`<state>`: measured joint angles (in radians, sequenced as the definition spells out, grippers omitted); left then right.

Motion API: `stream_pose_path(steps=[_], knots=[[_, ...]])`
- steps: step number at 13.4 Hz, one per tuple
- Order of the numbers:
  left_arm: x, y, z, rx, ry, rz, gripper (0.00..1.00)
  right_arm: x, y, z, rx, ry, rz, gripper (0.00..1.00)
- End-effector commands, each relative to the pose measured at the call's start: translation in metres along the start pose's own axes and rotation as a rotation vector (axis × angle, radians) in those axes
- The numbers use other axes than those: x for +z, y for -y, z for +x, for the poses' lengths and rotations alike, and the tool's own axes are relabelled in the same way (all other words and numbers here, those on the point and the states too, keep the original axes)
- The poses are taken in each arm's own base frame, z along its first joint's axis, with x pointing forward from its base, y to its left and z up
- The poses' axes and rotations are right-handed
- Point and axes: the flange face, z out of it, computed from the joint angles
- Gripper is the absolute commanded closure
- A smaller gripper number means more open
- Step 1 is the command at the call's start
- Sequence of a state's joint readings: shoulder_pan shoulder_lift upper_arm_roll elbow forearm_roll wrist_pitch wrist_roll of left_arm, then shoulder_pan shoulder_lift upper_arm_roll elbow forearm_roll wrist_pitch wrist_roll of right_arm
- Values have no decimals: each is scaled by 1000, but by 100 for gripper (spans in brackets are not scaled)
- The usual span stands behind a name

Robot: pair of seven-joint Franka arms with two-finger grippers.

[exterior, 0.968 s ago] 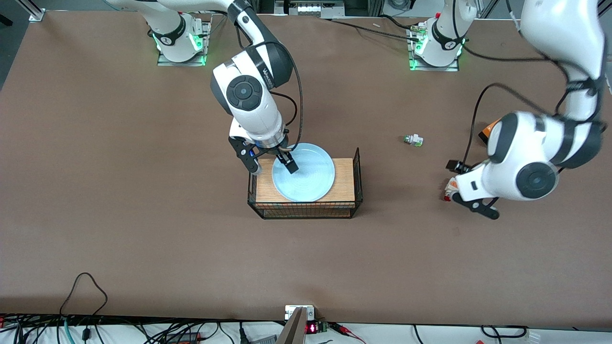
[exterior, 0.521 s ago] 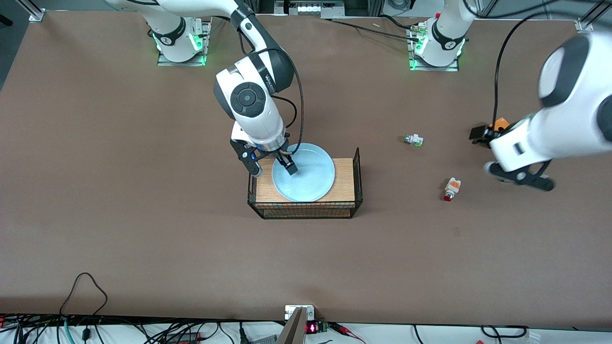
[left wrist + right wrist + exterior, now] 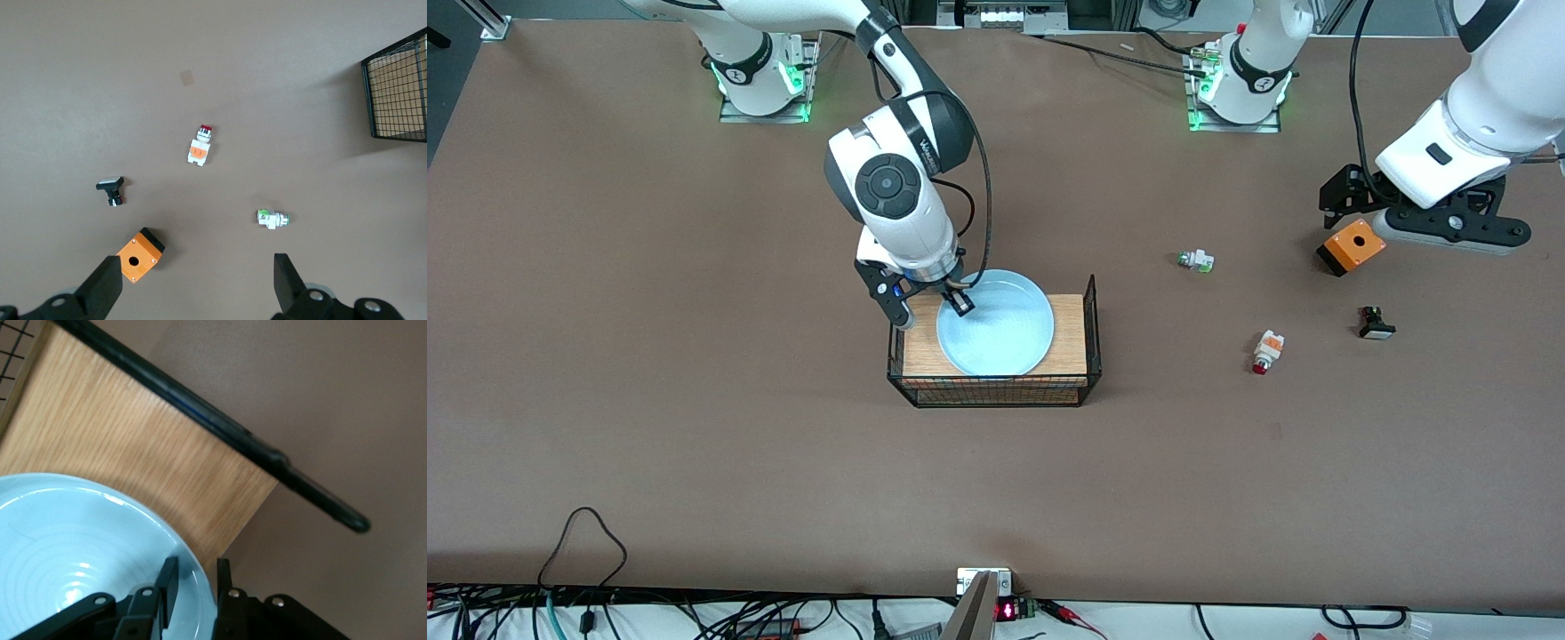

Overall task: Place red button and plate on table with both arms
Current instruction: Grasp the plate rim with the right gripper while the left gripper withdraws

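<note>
A: Which step is in hand?

B: The plate's, by the look of it. The right gripper (image 3: pixel 935 307) is closing its fingers on the rim of the plate (image 3: pixel 996 329), one inside and one outside, while the plate sits on the shelf (image 3: pixel 1069 338). The red button (image 3: pixel 1265 350) already lies on the table (image 3: pixel 694 356), toward the left arm's end from the shelf.

A: And the left gripper (image 3: pixel 1423 213)?

B: Spread wide, holding nothing, over the orange box (image 3: pixel 1352 245) (it seems done with its part).

A: What does the next move call for?

B: Probably lifting the plate clear of the shelf's wire sides and setting it on bare table.

A: Counts?

B: One plate, one shelf, one orange box, three button parts: red, the green-capped button (image 3: pixel 1195 260) and the black-based button (image 3: pixel 1376 324), all toward the left arm's end from the shelf.
</note>
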<state>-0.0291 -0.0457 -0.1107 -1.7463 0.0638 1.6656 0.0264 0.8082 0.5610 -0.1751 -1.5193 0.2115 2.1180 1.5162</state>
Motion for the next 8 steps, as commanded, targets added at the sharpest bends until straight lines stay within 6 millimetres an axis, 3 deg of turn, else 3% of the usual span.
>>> stream_pose_path(steps=[1,3,5,8], knots=[[5,24,-3,-51,1,-22,0,-4,3,4,-4,1,0,92],[8,27,1,-66,1,-54,0,-7,3,4,-12,1,4,100],[5,28,5,-67,-2,-55,0,-12,4,4,-24,12,14,100],[6,28,4,-57,6,-54,0,-61,3,-1,-28,30,70,100]])
